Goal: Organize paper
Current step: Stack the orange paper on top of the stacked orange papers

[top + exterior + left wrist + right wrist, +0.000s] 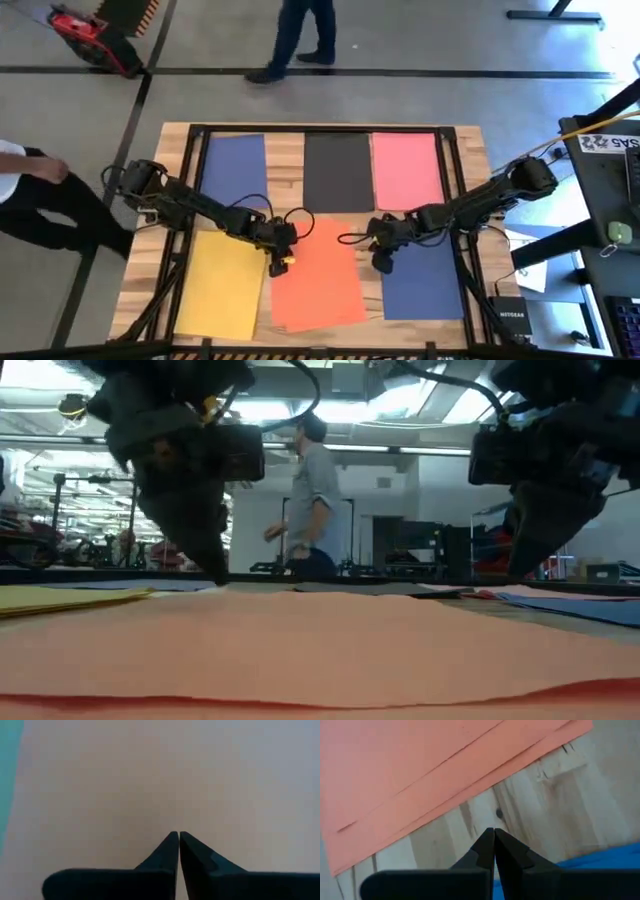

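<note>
1. the left gripper (279, 262) presses its tip on the left edge of the orange sheets (318, 270), jaws closed on nothing.
2. the right gripper (381, 262) hovers above bare table (285, 160) between the orange stack and the near blue sheet (422, 280), jaws closed, empty.
3. the yellow sheet (222, 282) lies near left; another blue (234, 170), black (338, 170) and pink (405, 168) line the far row.
4. a person (310, 500) walks beyond the table.

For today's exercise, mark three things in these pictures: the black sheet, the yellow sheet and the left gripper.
Black sheet (338, 170): high view, middle of the sheet.
Yellow sheet (220, 285): high view, middle of the sheet.
Left gripper (179, 834): left wrist view, between its closed fingertips, over orange paper.
</note>
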